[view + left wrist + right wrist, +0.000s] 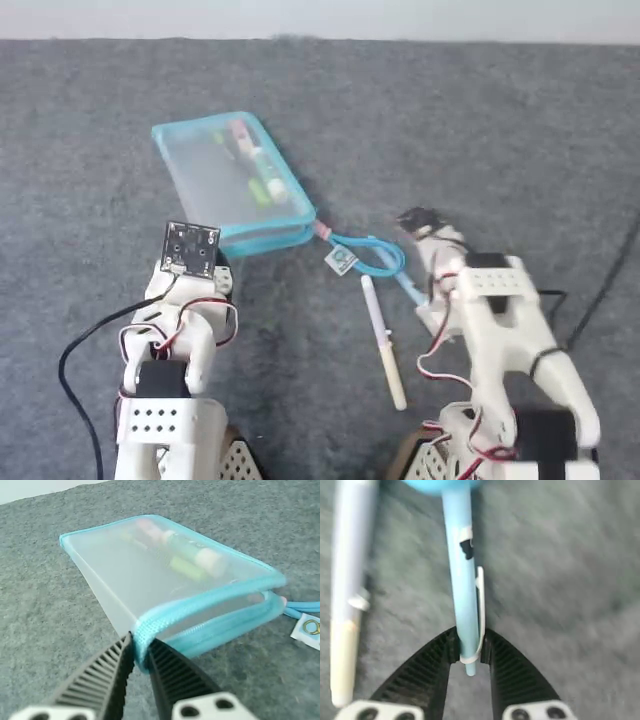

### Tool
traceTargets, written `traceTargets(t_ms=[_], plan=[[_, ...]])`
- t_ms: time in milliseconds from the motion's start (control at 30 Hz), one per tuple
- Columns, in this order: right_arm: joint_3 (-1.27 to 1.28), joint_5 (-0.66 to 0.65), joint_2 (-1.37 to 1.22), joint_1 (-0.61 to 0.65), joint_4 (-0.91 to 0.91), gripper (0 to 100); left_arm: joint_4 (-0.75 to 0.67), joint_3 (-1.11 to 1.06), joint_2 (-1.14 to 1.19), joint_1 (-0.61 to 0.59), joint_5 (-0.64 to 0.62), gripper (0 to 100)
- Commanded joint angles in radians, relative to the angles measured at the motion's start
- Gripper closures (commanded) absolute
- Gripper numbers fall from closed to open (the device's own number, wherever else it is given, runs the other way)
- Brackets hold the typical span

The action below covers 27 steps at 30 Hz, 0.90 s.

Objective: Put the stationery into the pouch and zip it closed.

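Blue pen (457, 555) is pinched tight in the right gripper (470, 640). The left gripper (140, 647) nips the pouch (150, 580) corner, left of middle on the table (500, 130). It should hold firm while the pen slides in.

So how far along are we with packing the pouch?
Some items already lie inside the pouch. The left gripper pinches its zipper edge; the right gripper is closed on the blue pen. The pale pen lies on the table, and zipping remains.
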State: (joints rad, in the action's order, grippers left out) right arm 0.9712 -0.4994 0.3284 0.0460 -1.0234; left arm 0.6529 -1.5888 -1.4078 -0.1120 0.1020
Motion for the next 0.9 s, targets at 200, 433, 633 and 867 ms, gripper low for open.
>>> traceTargets(t_ms=[200,433,633,867], plan=[[-0.005,-0.207,0.555,-0.182,-0.320,99.1,-0.023,0.044,-0.017,-0.002,0.000,99],[-0.055,-0.213,0.826,-0.033,-0.481,99.1,-0.026,0.044,-0.017,0.005,0.000,99],[-0.224,-0.034,0.665,0.298,-0.490,99.1,-0.026,0.044,-0.017,0.000,0.000,99],[-0.480,0.080,0.193,0.516,-0.479,99.1,-0.023,0.044,-0.017,-0.003,0.000,99]])
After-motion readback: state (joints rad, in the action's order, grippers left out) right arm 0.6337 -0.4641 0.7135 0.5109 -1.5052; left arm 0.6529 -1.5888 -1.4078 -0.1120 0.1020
